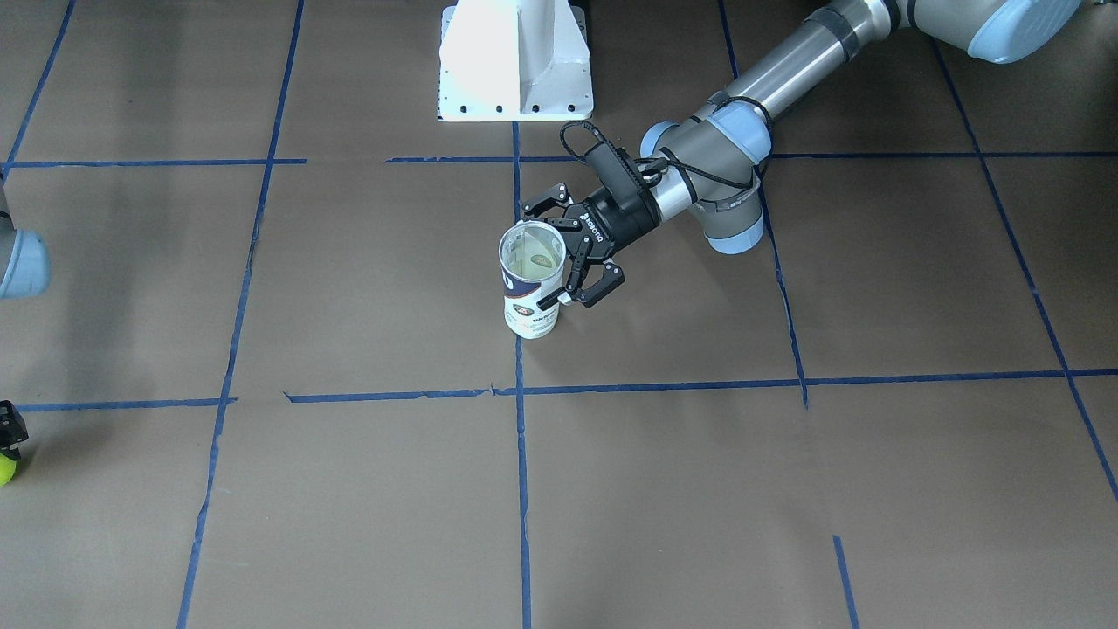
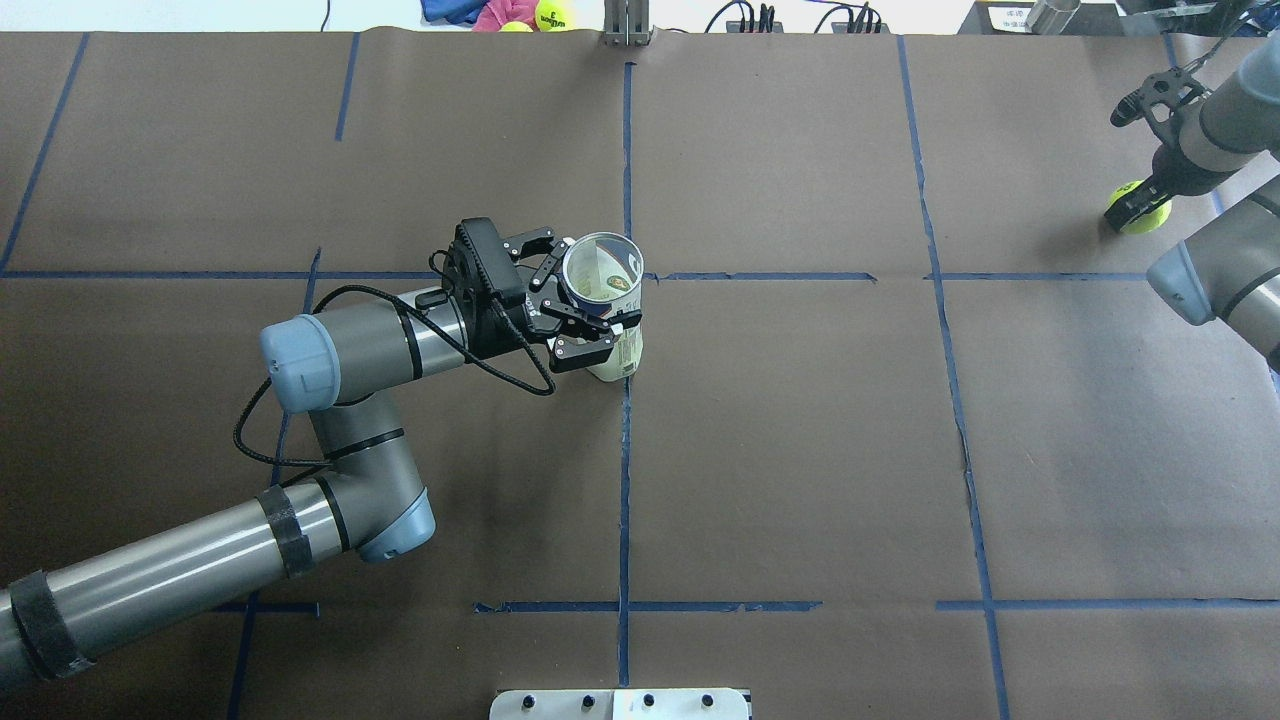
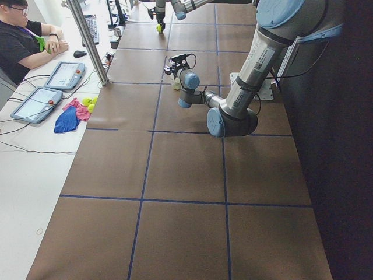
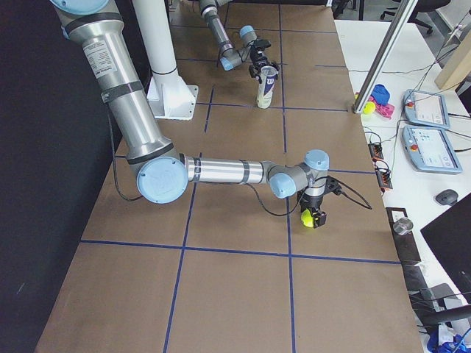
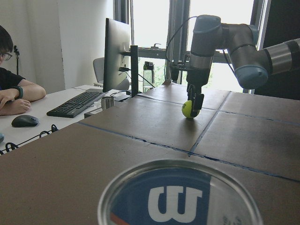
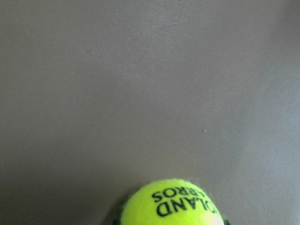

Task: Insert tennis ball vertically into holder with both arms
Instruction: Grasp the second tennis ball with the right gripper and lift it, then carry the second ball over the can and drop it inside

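The holder [image 2: 612, 300], a clear Wilson can with a white and navy label, stands upright with its mouth up near the table's middle. It also shows in the front view [image 1: 530, 284]. My left gripper [image 2: 585, 295] is open around the holder from the side near its rim, as the front view [image 1: 546, 258] also shows. The can's mouth [image 5: 180, 197] fills the bottom of the left wrist view. My right gripper [image 2: 1135, 205] is closing on the tennis ball [image 2: 1140, 213] at the far right, at or just above the table. The ball also shows in the other views [image 4: 310, 218] [image 6: 176, 204] [image 5: 189, 108].
The white pedestal base [image 1: 515, 61] stands behind the can on the robot's side. Spare tennis balls and cloths [image 2: 510, 14] lie past the far table edge. An operator [image 3: 20, 38] sits at a side desk with tablets [image 3: 52, 84]. Blue tape lines cross the brown table.
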Available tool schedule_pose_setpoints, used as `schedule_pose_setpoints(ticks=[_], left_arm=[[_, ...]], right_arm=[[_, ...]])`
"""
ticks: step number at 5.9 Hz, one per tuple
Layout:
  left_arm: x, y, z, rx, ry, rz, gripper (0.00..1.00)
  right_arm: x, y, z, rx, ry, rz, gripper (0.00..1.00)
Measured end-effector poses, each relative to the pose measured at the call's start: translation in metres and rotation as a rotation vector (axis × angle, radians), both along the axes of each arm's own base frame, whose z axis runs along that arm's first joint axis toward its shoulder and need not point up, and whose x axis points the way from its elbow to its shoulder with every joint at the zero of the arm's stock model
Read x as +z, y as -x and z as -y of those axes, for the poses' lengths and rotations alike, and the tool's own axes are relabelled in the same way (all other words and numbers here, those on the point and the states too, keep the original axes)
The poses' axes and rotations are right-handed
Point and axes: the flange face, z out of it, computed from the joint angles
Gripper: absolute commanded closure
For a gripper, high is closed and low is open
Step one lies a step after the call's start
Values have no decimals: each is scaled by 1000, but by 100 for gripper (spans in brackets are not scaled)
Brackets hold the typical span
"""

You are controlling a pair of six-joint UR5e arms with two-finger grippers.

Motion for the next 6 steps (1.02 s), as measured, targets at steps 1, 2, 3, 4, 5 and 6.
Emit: schedule_pose_setpoints(ticks=[1,2,3,4,5,6], left_arm=[[0,0,0,-1,0,0,4],[0,0,0,-1,1,0,4],[0,0,0,0,1,-1,4],[-1,0,0,0,0,-1,4],[-1,-1,0,1,1,-2,5],[-1,-1,-1,1,0,-2,5]], right_arm=[[-23,-1,5,11,-23,26,100],[-52,-1,7,39,-24,82,100],[-95,3,9,83,0,149,100],[-157,12,7,129,37,203,100],[-229,28,-8,169,83,241,100],[-301,49,-37,206,128,282,100]])
